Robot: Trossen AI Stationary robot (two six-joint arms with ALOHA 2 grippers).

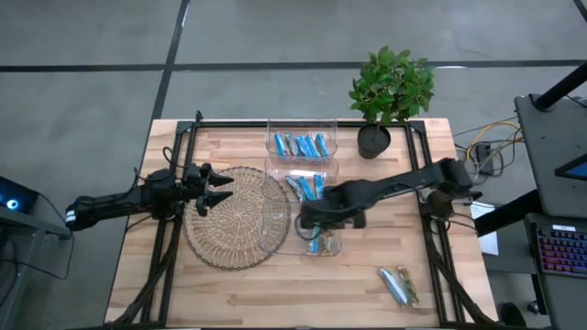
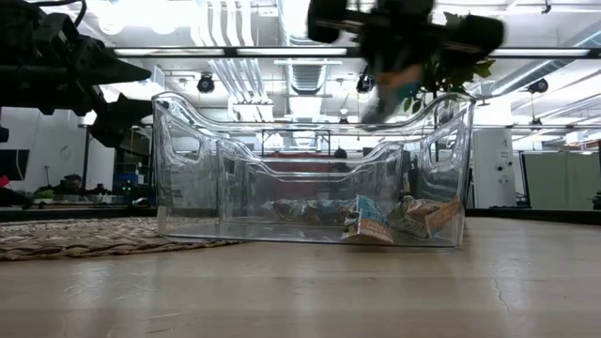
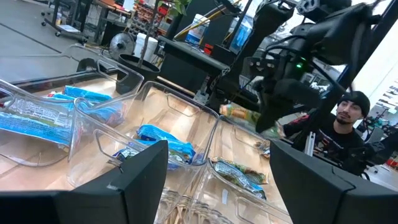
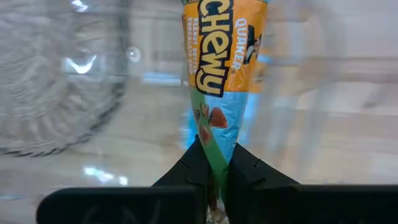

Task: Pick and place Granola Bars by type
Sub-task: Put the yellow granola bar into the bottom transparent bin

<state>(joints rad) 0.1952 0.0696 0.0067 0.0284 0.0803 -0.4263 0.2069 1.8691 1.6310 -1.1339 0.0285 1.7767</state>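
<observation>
Granola bar [image 4: 214, 74] | reads "Quaker Chewy" | pinched in right pincer [image 4: 214, 165]

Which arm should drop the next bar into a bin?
The right one. The right gripper is already shut on a Quaker Chewy bar and hangs over the clear bins. The left gripper is open and holds nothing, out over the woven mat.

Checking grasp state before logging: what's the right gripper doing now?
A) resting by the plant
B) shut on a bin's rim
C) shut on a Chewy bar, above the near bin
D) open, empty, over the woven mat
C: in the right wrist view the right gripper is pinched shut on the end of a Chewy bar, and the high view puts it over the near bin.
</observation>
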